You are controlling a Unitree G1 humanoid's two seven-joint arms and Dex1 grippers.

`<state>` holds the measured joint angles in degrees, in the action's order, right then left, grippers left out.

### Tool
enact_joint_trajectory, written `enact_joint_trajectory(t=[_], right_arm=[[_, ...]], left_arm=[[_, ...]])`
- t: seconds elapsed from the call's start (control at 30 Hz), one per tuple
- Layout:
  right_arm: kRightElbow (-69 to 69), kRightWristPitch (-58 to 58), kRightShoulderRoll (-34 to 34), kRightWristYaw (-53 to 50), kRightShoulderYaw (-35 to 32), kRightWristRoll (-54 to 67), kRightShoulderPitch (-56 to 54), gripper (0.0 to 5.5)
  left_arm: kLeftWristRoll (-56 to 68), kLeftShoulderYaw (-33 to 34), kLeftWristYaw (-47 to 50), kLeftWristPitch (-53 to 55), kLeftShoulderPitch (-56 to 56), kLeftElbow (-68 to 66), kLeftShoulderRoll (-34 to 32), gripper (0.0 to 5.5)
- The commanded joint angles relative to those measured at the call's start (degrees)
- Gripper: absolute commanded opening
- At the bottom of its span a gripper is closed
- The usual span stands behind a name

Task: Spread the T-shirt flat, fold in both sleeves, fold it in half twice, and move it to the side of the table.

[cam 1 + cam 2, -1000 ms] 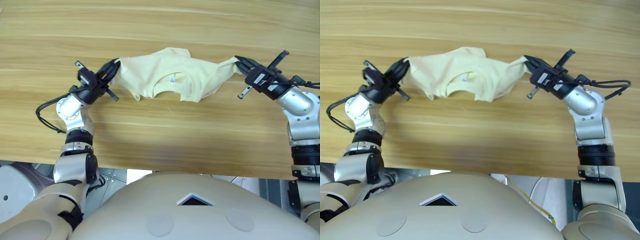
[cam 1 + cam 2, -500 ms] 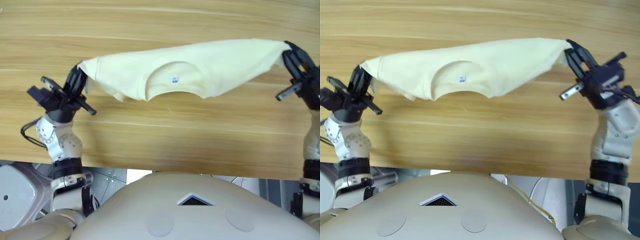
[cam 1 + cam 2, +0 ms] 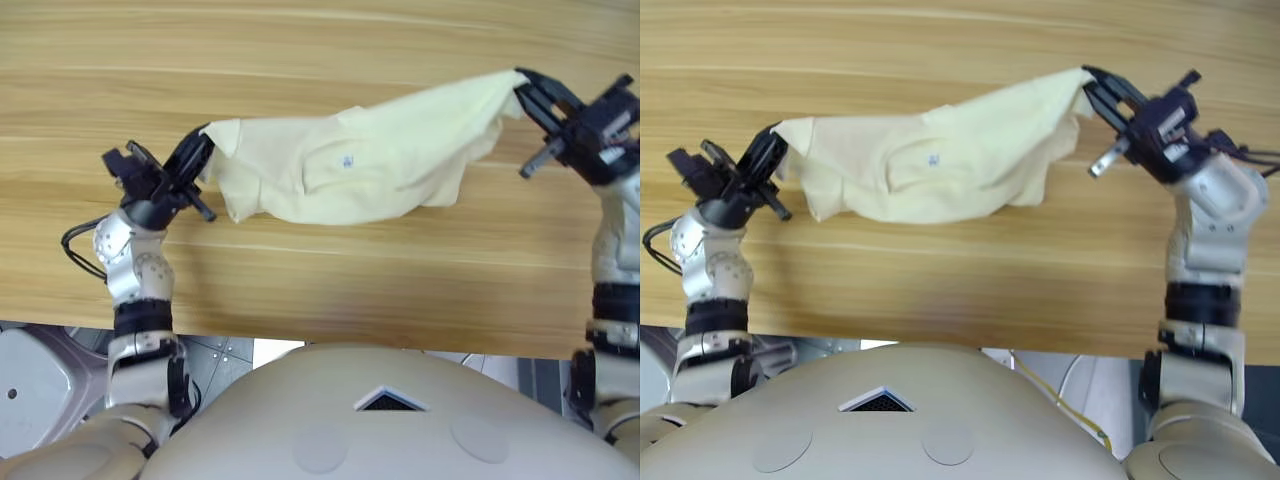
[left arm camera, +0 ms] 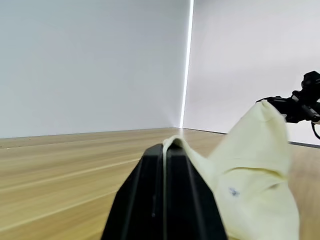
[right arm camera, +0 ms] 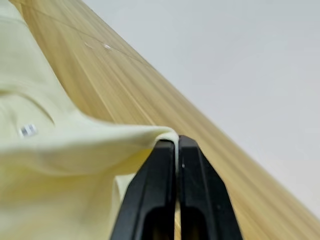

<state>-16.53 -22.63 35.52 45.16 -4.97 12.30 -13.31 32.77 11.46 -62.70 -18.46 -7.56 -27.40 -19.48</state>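
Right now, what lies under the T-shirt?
Only the wooden table; the T-shirt hangs between the left claw and right claw. The tabletop directly beneath is covered.

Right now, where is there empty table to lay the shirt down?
Bare wood lies beyond the shirt, to the table's far edge, and between shirt and near edge. The middle is crowded: left gripper and right gripper hold the shirt there.

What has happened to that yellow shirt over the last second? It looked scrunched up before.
A second ago the T-shirt lay bunched on the table. The left pincer and right pincer then pulled apart and lifted it, stretching it wide. Since then both have drawn inward a little, so the cloth sags. Unchanged: each pincer stays shut on its end of the shirt.
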Motion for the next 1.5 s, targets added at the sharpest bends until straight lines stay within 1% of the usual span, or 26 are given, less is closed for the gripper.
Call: enact_joint_trajectory(t=[0.03,0.07,0.1,0.13,0.17,0.23,0.33,0.43,0.47,0.53,0.57,0.6,0.63,0.67,0.7,0.73,0.8,0.83,0.97,1.07,1.13,1.33,1.5], right_arm=[[-43.60,10.28,-9.53,-30.41,9.79,-20.34,-44.73,0.06],[-47.67,10.45,-10.32,-39.09,8.86,-21.16,-51.06,0.06],[-49.57,8.94,-10.64,-46.25,6.99,-20.72,-56.14,0.06],[-50.40,6.44,-10.58,-51.89,5.20,-20.19,-59.83,0.06],[-50.82,3.89,-10.43,-55.03,3.95,-19.71,-62.29,0.06],[-50.09,-2.34,-9.65,-57.90,2.50,-19.22,-63.91,0.06],[-50.55,-7.69,-9.05,-57.74,1.73,-18.22,-62.02,0.06],[-52.92,-10.61,-8.93,-54.17,0.68,-17.19,-58.30,0.06],[-53.35,-11.53,-9.13,-50.43,0.63,-16.70,-55.51,0.06],[-52.78,-12.58,-9.53,-36.50,-0.62,-12.89,-46.53,0.06],[-51.33,-11.28,-9.57,-25.57,-1.89,-8.98,-40.30,0.06],[-48.37,-11.54,-8.89,-14.19,-1.55,-5.57,-32.22,0.06],[-44.95,-12.16,-8.03,-5.36,-0.65,-2.98,-25.31,0.06],[-41.92,-13.02,-6.95,1.60,0.45,-1.32,-19.49,0.06],[-38.92,-14.46,-5.25,7.10,1.78,-0.24,-13.53,0.06],[-37.33,-15.52,-3.52,9.87,2.16,-0.16,-9.15,0.06],[-33.20,-15.25,-0.64,12.98,0.61,1.51,-3.69,0.06],[-31.22,-14.29,0.09,14.02,-0.40,2.51,-3.11,0.06],[-26.09,-10.83,1.39,14.86,-2.38,4.09,-3.68,0.06],[-25.14,-9.94,1.79,13.34,-2.55,3.03,-4.06,0.06],[-25.06,-9.65,1.97,12.09,-2.66,2.12,-3.86,0.06],[-17.97,-9.88,2.01,10.76,-1.77,0.31,2.34,0.06],[-14.41,-8.84,3.45,9.35,-2.67,-0.63,5.38,0.06]], left_arm=[[-18.99,-6.15,36.48,9.01,-42.14,-37.24,-0.44,0.00],[-19.43,-4.99,43.93,8.26,-48.91,-40.21,-0.15,0.00],[-17.28,-1.68,49.41,5.35,-55.32,-41.54,0.20,0.00],[-13.99,2.29,52.21,1.14,-60.72,-41.98,0.57,0.00],[-10.88,5.76,53.18,-2.42,-64.70,-42.02,0.85,0.00],[-6.16,10.52,51.39,-8.40,-70.09,-41.02,0.92,0.00],[-3.11,13.95,44.58,-12.19,-71.10,-40.22,0.93,0.00],[-0.89,16.29,33.90,-11.28,-67.39,-41.14,1.40,0.00],[-0.25,16.42,26.95,-9.08,-63.99,-41.32,1.71,0.00],[-2.10,13.70,10.23,-5.37,-52.06,-41.83,1.75,0.00],[-6.22,9.98,3.63,-7.63,-43.66,-42.57,1.17,0.00],[-11.04,5.85,-1.55,-11.95,-34.15,-43.29,-0.10,0.00],[-13.52,3.63,-6.25,-14.42,-26.85,-43.45,-1.34,0.00],[-15.14,2.21,-9.27,-15.87,-21.50,-43.46,-2.58,0.00],[-16.94,0.91,-10.32,-17.74,-16.72,-43.41,-4.35,0.00],[-19.74,-1.03,-9.98,-20.79,-12.34,-43.10,-6.51,0.00],[-22.07,-2.11,-10.35,-25.49,-6.51,-41.01,-9.73,0.00],[-20.83,-1.08,-11.69,-26.56,-4.98,-38.86,-10.30,0.00],[-15.16,1.04,-15.33,-28.70,-3.17,-32.74,-9.76,0.00],[-12.03,1.98,-16.57,-27.42,-2.40,-29.59,-8.41,0.00],[-12.07,1.95,-15.55,-27.06,-1.95,-29.86,-8.23,0.00],[-16.19,-0.29,-10.13,-26.16,-1.01,-30.82,-8.10,0.00],[-14.05,0.54,-11.27,-23.92,0.64,-27.76,-9.14,0.00]])
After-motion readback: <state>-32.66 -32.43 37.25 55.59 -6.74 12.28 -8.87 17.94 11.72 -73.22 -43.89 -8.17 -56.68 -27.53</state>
